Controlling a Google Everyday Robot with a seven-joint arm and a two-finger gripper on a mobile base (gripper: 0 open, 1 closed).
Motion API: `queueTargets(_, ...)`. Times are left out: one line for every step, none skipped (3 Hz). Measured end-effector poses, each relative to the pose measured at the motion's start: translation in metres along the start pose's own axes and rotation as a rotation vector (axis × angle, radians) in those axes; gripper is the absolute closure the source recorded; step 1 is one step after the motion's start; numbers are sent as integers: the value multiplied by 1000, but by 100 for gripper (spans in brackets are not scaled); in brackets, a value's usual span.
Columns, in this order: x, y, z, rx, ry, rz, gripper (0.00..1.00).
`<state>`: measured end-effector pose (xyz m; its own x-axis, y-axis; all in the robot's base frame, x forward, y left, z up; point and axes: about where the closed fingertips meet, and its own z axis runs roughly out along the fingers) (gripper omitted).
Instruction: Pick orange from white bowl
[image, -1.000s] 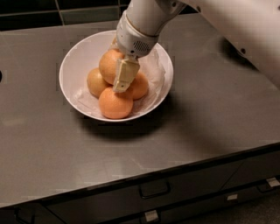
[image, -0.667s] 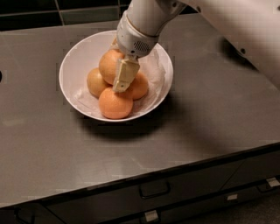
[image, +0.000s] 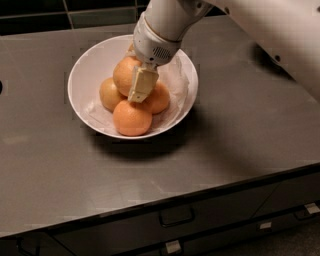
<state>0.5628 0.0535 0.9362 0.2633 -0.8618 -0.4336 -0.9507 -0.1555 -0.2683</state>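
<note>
The white bowl (image: 82, 75) sits on the grey counter, lined with crumpled white paper, and holds several oranges. The largest orange (image: 125, 74) lies on top of the pile. My gripper (image: 140, 86) reaches down into the bowl from the upper right and rests against the right side of that orange. Its cream-coloured tip lies between this orange and a smaller orange (image: 159, 99) to the right. A yellowish one (image: 109, 94) lies at the left and a brighter one (image: 132, 118) at the front. The far side of the gripper is hidden by the wrist.
The grey counter (image: 240, 130) stretches around the bowl. Its front edge runs above drawers with handles (image: 176, 216). My white arm (image: 280, 30) crosses the upper right. A dark tiled wall runs along the back.
</note>
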Motion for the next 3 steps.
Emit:
queueTargets(-3,1,-8,18,-9,-4,100)
queueTargets(-12,5,-29,64,-17,-17,100)
queueTargets(-21,11,-60,145,-6,-27,100)
